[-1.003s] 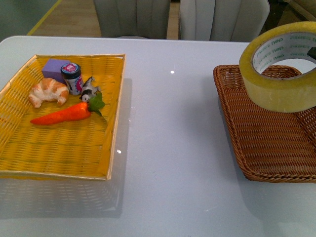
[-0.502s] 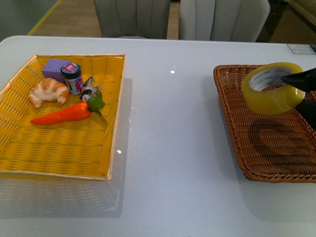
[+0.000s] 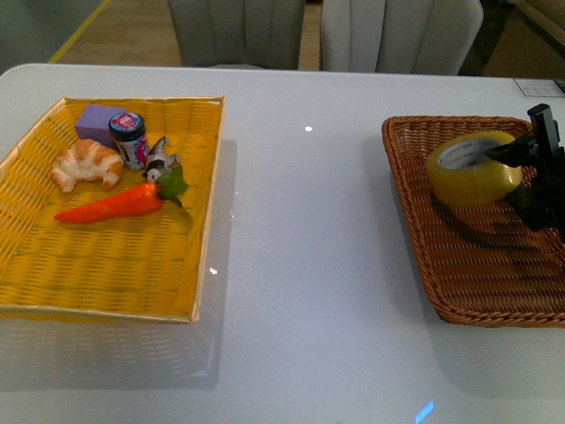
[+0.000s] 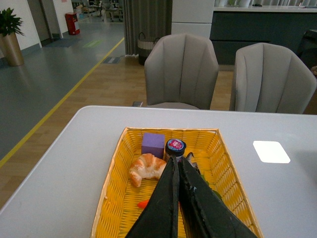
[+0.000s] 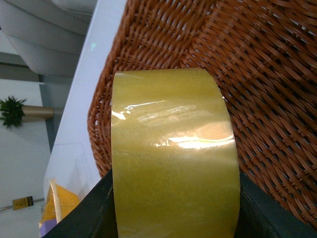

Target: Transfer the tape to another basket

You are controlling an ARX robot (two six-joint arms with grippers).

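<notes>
The tape point(image 3: 470, 170), a wide yellowish roll with a white printed core, hangs tilted low inside the dark brown wicker basket point(image 3: 459, 274) at the right of the table. My right gripper point(image 3: 516, 172) is shut on the tape, one finger through its core. In the right wrist view the tape point(image 5: 173, 158) fills the frame between the black fingers point(image 5: 262, 208), with the basket point(image 5: 267, 74) weave close behind. My left gripper point(image 4: 177, 166) is shut and empty, held above the yellow tray point(image 4: 111, 203); it does not show in the front view.
A bright yellow shallow tray point(image 3: 106, 265) at the left holds a croissant point(image 3: 86, 164), purple block point(image 3: 99, 122), small jar point(image 3: 129, 139), toy carrot point(image 3: 115, 204) and a small figurine point(image 3: 161, 162). Two grey chairs point(image 3: 397, 31) stand behind the table.
The right gripper has carried the tape down and away from the camera, from high above the brown basket to low inside it. The yellow tray's contents have not moved.
</notes>
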